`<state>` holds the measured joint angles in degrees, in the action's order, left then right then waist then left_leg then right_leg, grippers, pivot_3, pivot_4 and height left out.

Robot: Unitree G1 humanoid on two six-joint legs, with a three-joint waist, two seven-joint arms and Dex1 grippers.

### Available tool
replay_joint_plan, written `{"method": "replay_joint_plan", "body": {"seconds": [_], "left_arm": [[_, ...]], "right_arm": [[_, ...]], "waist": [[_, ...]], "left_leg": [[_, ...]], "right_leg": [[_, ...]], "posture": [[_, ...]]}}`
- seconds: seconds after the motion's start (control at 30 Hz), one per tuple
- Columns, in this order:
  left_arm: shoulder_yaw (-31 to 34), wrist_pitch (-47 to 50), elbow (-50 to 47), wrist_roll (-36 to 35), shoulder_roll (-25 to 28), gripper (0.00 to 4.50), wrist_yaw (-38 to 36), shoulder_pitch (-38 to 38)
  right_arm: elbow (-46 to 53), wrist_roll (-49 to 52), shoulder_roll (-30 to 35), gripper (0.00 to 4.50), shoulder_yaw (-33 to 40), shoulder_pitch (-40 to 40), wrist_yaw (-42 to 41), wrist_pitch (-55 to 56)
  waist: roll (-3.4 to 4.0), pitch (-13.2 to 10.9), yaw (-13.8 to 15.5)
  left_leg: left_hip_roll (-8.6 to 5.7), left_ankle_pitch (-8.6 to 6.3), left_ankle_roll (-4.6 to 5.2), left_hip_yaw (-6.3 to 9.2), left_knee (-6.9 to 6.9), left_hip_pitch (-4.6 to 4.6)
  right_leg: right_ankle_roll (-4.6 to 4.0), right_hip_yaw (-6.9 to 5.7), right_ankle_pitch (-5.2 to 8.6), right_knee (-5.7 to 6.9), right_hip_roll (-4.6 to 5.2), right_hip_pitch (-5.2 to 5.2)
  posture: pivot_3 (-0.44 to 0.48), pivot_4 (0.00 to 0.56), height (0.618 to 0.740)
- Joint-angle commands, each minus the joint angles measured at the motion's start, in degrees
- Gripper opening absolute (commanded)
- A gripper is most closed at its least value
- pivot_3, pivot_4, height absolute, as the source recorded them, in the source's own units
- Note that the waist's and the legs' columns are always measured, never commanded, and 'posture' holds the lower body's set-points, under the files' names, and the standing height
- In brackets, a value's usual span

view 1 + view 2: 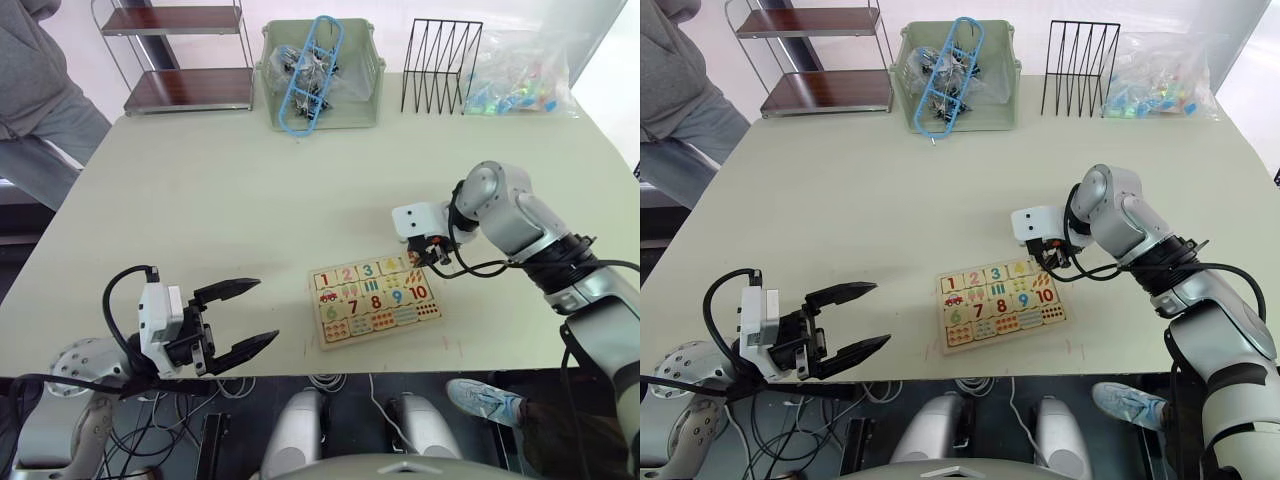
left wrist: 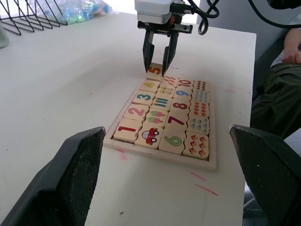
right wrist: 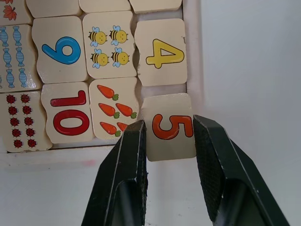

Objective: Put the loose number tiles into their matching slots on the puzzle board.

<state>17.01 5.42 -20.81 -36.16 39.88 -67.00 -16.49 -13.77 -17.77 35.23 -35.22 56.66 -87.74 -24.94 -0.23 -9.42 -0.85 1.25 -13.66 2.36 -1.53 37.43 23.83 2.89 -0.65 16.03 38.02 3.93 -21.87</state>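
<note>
Tile 5 (image 3: pixel 170 126) between right gripper (image 3: pixel 168 136) fingers.

The right arm (image 1: pixel 520 225) at the right of the frame is rounded silver-grey metal with black joint bands and black cables looping around its wrist. Each tool, left (image 1: pixel 238 316) and right (image 2: pixel 158 71), has a white boxy block carrying two tapered black fingers (image 3: pixel 129 179). A black cable arcs over the left one.

Tiles 1–4 (image 2: pixel 139 111) seated in puzzle board (image 2: pixel 212 162), tile 5 (image 3: pixel 170 127) overhanging corner slot
</note>
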Motion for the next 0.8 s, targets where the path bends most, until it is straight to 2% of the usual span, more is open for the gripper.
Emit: {"method": "replay_joint_plan", "body": {"seconds": [0.03,0.73,0.8], "left_arm": [[1.20,-0.60,-2.05,-0.79,0.19,4.50,-0.04,-0.22],[1.01,-0.32,-2.17,-0.82,0.24,4.50,0.13,-0.05],[0.98,-0.32,-2.16,-0.83,0.21,4.50,0.15,-0.02]], "right_arm": [[0.96,-0.03,-0.13,0.87,0.23,0.21,-0.28,-0.50],[0.90,0.51,-0.61,0.87,0.36,-0.29,-0.18,0.03],[0.72,0.57,-0.75,1.90,0.47,-0.27,0.06,0.27]], "waist": [[0.00,0.00,0.00],[0.00,0.00,0.00],[0.00,0.00,0.00]], "left_leg": [[0.00,0.00,0.00,0.00,0.00,0.00],[0.00,0.00,0.00,0.00,-0.01,0.00],[0.00,0.00,0.00,0.00,-0.01,0.00]], "right_leg": [[0.00,0.00,0.00,0.00,0.00,0.00],[-0.01,0.00,0.00,0.00,0.00,0.00],[0.00,0.00,0.00,0.00,0.01,0.00]], "posture": [[0.000,0.150,0.740],[0.000,0.150,0.740],[0.000,0.150,0.740]]}}
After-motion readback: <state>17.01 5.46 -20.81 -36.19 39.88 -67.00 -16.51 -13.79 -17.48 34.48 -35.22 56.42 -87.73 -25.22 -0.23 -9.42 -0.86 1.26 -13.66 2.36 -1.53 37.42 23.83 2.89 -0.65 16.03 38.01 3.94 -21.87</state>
